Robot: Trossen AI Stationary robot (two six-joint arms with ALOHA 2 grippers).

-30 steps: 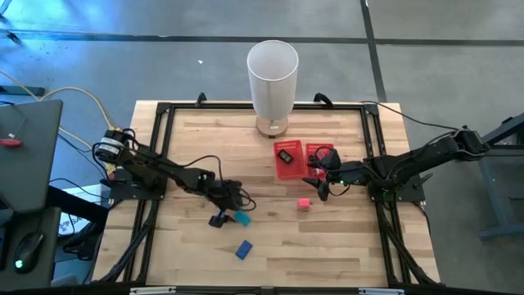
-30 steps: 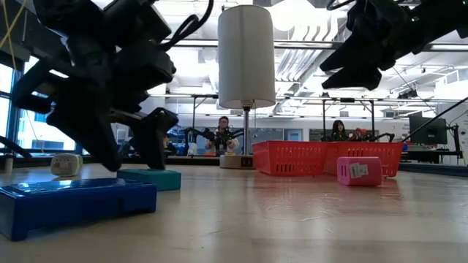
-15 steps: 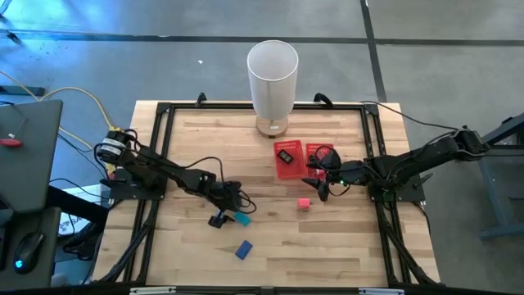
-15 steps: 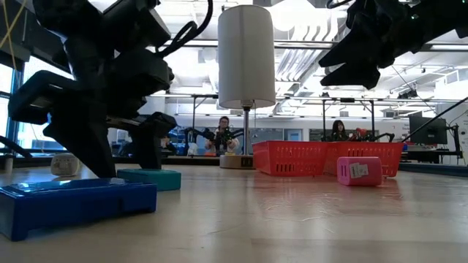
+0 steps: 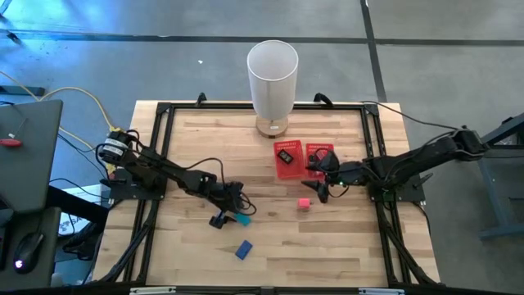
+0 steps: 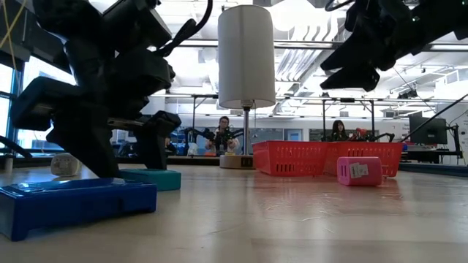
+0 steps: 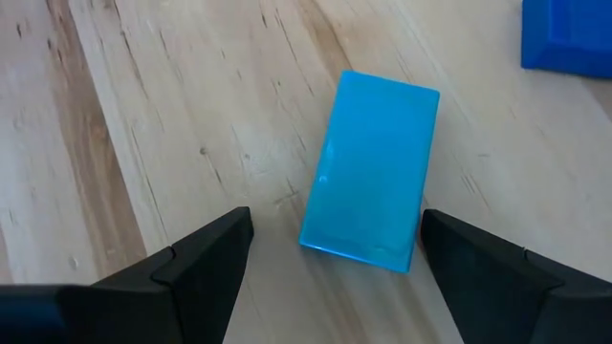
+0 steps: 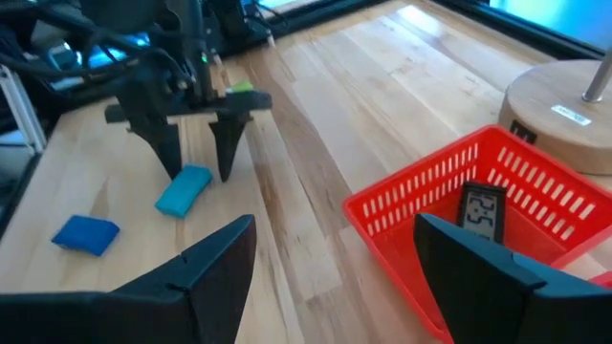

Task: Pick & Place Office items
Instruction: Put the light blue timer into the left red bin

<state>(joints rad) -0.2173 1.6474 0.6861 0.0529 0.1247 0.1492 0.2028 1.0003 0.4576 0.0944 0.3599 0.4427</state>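
The teal piece (image 7: 371, 172) lies flat on the table between the fingers of my open left gripper (image 7: 335, 253), which stand on either side of it without touching. From above, my left gripper (image 5: 232, 215) sits at the table's left middle. A blue piece (image 5: 244, 249) lies nearer the near edge. A pink piece (image 5: 304, 203) lies on the wood just near of my open right gripper (image 5: 318, 188), which hovers by the red tray's (image 5: 293, 170) near edge. A black piece (image 8: 485, 210) sits in the tray's left compartment.
The tall white cylinder (image 5: 273, 78) stands on its round wooden base (image 8: 564, 115) at the far edge, just behind the tray. A small white thing (image 6: 66, 164) lies far off on the left. Bare wood stretches along the near edge. People sit in the room beyond.
My left gripper has sunk a little toward the table and levelled out, its fingers now standing lower around the teal piece. The pieces have stayed where they were.
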